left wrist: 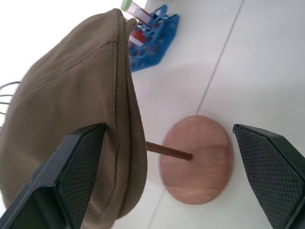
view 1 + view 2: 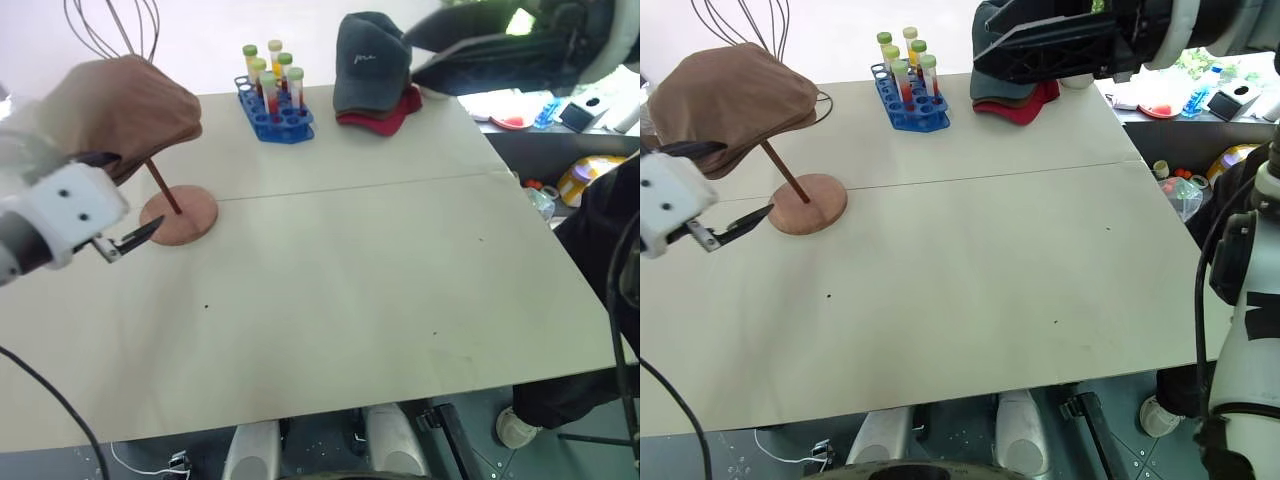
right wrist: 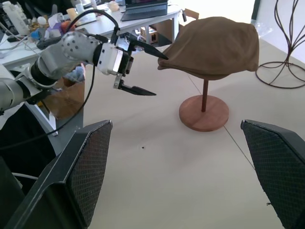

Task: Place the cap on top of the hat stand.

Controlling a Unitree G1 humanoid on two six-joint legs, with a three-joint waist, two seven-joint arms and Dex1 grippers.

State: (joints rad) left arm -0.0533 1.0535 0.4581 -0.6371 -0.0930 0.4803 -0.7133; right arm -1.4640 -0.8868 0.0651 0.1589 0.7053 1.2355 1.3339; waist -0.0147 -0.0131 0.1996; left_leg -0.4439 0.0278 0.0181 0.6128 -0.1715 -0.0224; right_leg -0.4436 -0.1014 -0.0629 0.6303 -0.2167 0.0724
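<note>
Cap sat on top of the hat stand, covering its top disc, near the table's far left corner. The right wrist view showed the left gripper spread open at the cap's brim edge, one finger tip at the fabric, the other below it; the right gripper also stood wide open. The head views showed a blue test-tube rack and a dark grey cap with illegible white lettering on a red cap.
</note>
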